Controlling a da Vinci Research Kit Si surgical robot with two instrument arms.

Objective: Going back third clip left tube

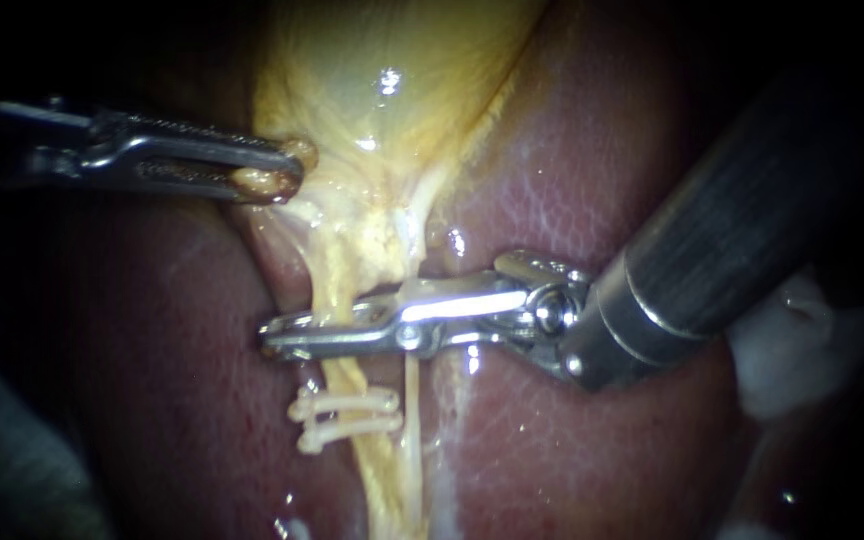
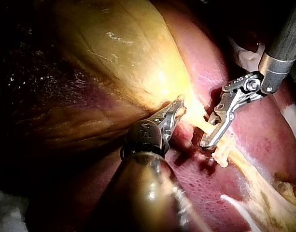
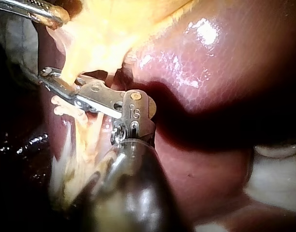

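Dark red, glistening liver (image 1: 602,180) fills the background and lies under everything else.

From the left comes my left instrument (image 1: 282,170), a slim grey metal shaft ending in two ridged jaws. Those jaws are clamped on a small fold of yellow tissue at the lower left edge of the gallbladder (image 1: 372,80). The gallbladder is a pale yellow, shiny sac that narrows downward to a stalk near the middle of the endoscope view.

Out of that stalk runs the left tube (image 1: 344,380), a thin, soft, pale yellow strand lying on the liver and slanting slightly to the right as it descends. A finer, whiter strand runs just beside it on its right. Two white clips (image 1: 352,403) sit across the left tube, one just below the other, lying side by side and nearly level.

Just above the clips, my right instrument (image 1: 282,338) reaches across from the right. It has a thick dark shaft, a bright steel hinge and two long slotted jaws. The jaws lie crosswise over the left tube, close together and meeting at the tips, with the tube pinched between them. Whether a clip sits inside them cannot be made out.

Furthest right, beyond the shaft, a pale white lump (image 1: 787,350) rests against the liver.
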